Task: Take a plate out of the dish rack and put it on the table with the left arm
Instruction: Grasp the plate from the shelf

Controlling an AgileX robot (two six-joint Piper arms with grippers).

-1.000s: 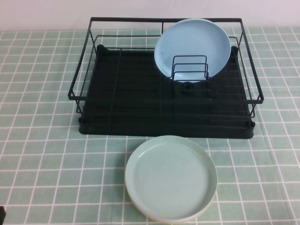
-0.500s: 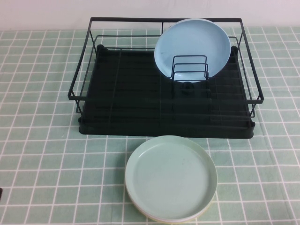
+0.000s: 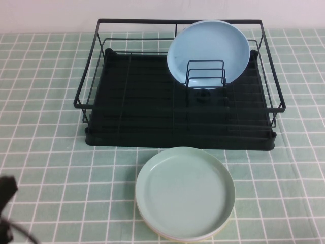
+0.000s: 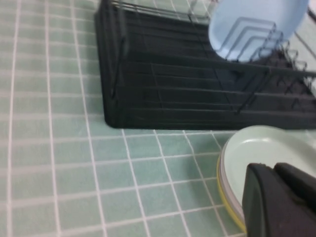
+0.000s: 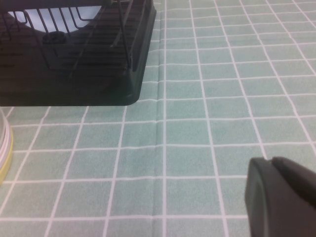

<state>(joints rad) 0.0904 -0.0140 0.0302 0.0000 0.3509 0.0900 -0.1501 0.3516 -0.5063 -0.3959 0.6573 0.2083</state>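
The light sky-blue plate (image 3: 208, 51) stands upright in the wire holders at the back right of the black dish rack (image 3: 142, 109). It also shows in the left wrist view (image 4: 256, 27). My left gripper (image 3: 7, 190) is at the lower left corner of the high view, over the table (image 3: 45, 152), far from the rack. In its wrist view the left gripper (image 4: 273, 168) is shut and empty, beside the mint plate's rim. My right gripper (image 5: 270, 160) is shut and empty, low over bare cloth, off the rack's right front corner (image 5: 131, 91).
A pale mint-green plate (image 3: 185, 192) lies on the table in front of the rack, on top of other plates whose white and yellow rims show (image 4: 224, 197). A pale wall runs behind the rack.
My left gripper has come up into the lower left corner of the high view. The plates and the rack have not moved.
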